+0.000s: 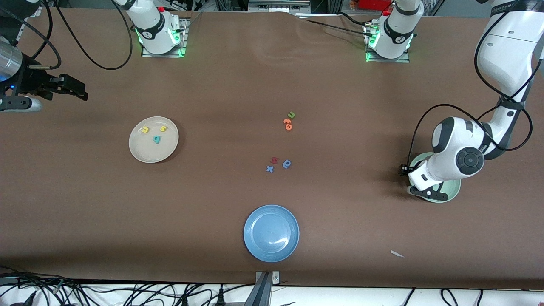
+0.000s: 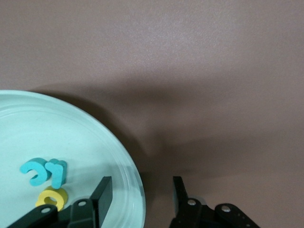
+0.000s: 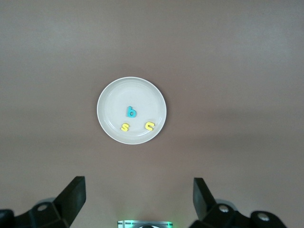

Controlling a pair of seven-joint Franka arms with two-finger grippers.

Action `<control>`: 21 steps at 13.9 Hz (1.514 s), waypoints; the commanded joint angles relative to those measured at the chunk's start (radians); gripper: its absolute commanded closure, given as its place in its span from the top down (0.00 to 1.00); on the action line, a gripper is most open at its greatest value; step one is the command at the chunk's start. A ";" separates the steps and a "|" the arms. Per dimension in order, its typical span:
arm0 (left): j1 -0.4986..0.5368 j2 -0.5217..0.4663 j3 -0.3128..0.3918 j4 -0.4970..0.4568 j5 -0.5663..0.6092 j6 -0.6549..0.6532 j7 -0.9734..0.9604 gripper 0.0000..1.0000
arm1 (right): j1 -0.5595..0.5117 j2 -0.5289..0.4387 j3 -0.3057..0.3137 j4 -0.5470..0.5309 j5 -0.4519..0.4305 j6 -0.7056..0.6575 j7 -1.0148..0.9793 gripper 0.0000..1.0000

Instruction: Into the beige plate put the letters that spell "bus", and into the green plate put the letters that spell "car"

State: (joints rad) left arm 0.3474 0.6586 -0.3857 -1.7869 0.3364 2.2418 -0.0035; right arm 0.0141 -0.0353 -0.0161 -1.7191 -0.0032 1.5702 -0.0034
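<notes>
The left gripper [image 2: 141,199] hung low over the rim of the green plate [image 2: 95,137], its two fingers apart with only bare plate edge and table between them, gripping nothing. That empty gap, poised at the plate, suggested a delivery already made rather than a pickup. Inside the rim from one finger lay the letters that spell "car": the teal "c" [image 2: 34,172] touching the teal "r" [image 2: 57,173], and the yellow "a" [image 2: 52,198] close against them. They sat bunched near the middle, probably because each was dropped from about the same spot.

Well away, toward the right arm's end of the table, the right gripper [image 1: 70,90] waited high over bare cloth with its fingers spread wide and empty. Its wrist view looked down on the beige plate [image 3: 108,95], which held the letters that spell "bus": the teal "b" [image 3: 131,112], the yellow "u" [image 3: 149,126] and the yellow "s" [image 3: 125,127], loosely spaced.

Between the two arms, the letters left out stayed on the table: a green "u" [image 1: 291,114] beside an orange pair [image 1: 287,124], and a blue letter [image 1: 287,163] by a red one [image 1: 274,160] and a blue cross [image 1: 270,169]. The blue plate [image 1: 271,233] sat unused. Both words appeared sorted.
</notes>
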 commanded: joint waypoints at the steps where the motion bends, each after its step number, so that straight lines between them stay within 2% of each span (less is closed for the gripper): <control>1: -0.022 -0.024 -0.002 0.043 0.018 -0.054 -0.020 0.53 | -0.008 0.009 -0.008 0.024 0.020 -0.021 -0.015 1.00; 6: -0.079 -0.031 -0.019 0.317 0.001 -0.420 -0.020 0.57 | -0.008 0.022 -0.024 0.026 0.023 -0.019 -0.017 1.00; 7: -0.082 -0.031 -0.019 0.346 -0.014 -0.456 -0.021 0.63 | -0.008 0.022 -0.024 0.026 0.029 -0.021 -0.017 1.00; 9: -0.082 -0.043 -0.018 0.374 -0.056 -0.476 -0.021 0.92 | -0.008 0.021 -0.030 0.026 0.029 -0.024 -0.018 1.00; 10: -0.082 -0.059 -0.018 0.374 -0.059 -0.476 -0.026 1.00 | -0.008 0.022 -0.037 0.024 0.031 -0.024 -0.018 1.00; 15: -0.035 -0.131 -0.021 0.376 -0.112 -0.470 -0.072 1.00 | -0.008 0.022 -0.038 0.026 0.035 -0.024 -0.018 1.00; 18: -0.012 -0.154 -0.036 0.392 -0.135 -0.539 -0.055 1.00 | -0.008 0.022 -0.038 0.026 0.037 -0.024 -0.018 1.00; 20: -0.010 -0.166 -0.030 0.461 -0.134 -0.612 -0.021 1.00 | -0.008 0.022 -0.038 0.026 0.037 -0.024 -0.018 1.00; 21: -0.007 -0.189 -0.028 0.460 -0.132 -0.623 -0.016 1.00 | -0.008 0.022 -0.038 0.026 0.035 -0.024 -0.018 1.00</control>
State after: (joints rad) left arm 0.3341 0.5086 -0.4107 -1.3525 0.2238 1.6724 -0.0539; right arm 0.0132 -0.0217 -0.0535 -1.7170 0.0112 1.5674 -0.0046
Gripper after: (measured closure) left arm 0.000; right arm 0.000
